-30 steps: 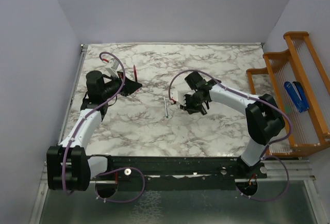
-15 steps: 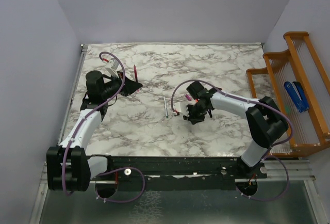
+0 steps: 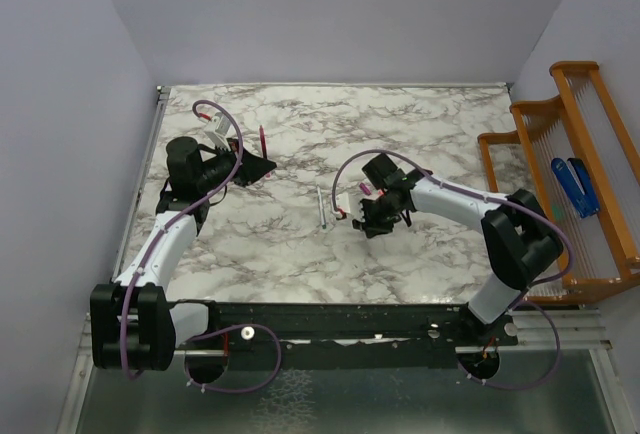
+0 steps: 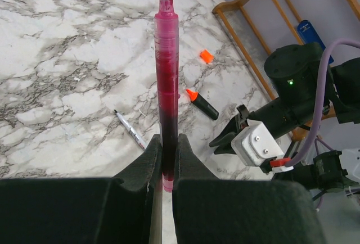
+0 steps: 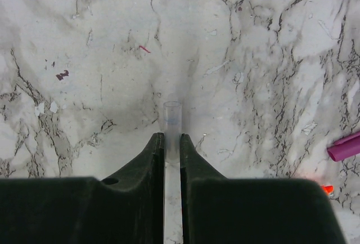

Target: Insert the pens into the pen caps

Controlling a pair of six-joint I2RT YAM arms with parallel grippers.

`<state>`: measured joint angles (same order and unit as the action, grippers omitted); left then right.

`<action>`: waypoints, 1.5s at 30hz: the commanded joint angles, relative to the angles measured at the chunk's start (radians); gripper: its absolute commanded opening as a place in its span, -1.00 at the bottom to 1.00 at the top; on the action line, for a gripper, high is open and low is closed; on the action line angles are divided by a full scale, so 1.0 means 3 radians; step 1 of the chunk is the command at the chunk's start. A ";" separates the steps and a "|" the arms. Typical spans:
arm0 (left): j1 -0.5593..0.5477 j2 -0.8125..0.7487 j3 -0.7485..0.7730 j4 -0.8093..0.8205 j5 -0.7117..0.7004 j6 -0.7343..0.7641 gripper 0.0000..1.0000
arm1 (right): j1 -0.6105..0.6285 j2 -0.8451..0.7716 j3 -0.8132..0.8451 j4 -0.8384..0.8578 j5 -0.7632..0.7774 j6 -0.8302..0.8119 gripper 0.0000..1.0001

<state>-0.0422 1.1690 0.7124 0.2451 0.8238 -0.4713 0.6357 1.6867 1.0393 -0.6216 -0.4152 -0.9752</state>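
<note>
L gripper (image 4: 166, 154) clenched on red pen (image 4: 167, 81), tip pointing 12. R gripper (image 5: 172, 148) pinching clear cap (image 5: 172, 117); purple cap (image 5: 344, 146) at its 3 o'clock.

The left gripper (image 4: 167, 149) clamps the red-pink pen (image 4: 167, 75), which sticks straight out past the jaws. Beyond them lie the silver-grey pen (image 4: 130, 131) just left, and the black marker (image 4: 203, 104) and orange cap (image 4: 206, 56) to the right.

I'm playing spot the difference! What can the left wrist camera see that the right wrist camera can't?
Only left wrist: the left gripper pinching the red-pink pen, plus the silver-grey pen and orange cap. Only right wrist: a clear tube pinched by the right gripper, and the magenta cap. Both: the marble table and the black marker's orange tip.
</note>
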 commanded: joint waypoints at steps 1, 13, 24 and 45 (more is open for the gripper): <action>-0.0026 0.0013 0.0007 0.0071 0.0121 -0.0009 -1.00 | 0.0013 -0.0051 0.0097 -0.0034 -0.0008 -0.0062 -0.62; -0.0034 0.0143 0.0064 0.0073 0.0180 0.0014 -1.00 | 0.0013 0.0092 0.0530 -0.0219 0.0181 -0.0303 0.11; -0.0036 0.0085 0.0080 0.0052 0.0163 0.0012 -1.00 | 0.0042 -0.0962 0.0747 0.1505 0.0749 0.2328 1.00; -0.0041 -0.0199 0.0021 0.0012 0.0038 -0.0106 -1.00 | 0.0115 -0.0072 0.1257 -0.1407 0.1795 0.9736 -0.04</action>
<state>-0.0479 1.1408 0.7124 0.2359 0.8425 -0.4786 0.6632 1.6920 1.4410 -0.8940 0.0513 1.5692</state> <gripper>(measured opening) 0.048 0.579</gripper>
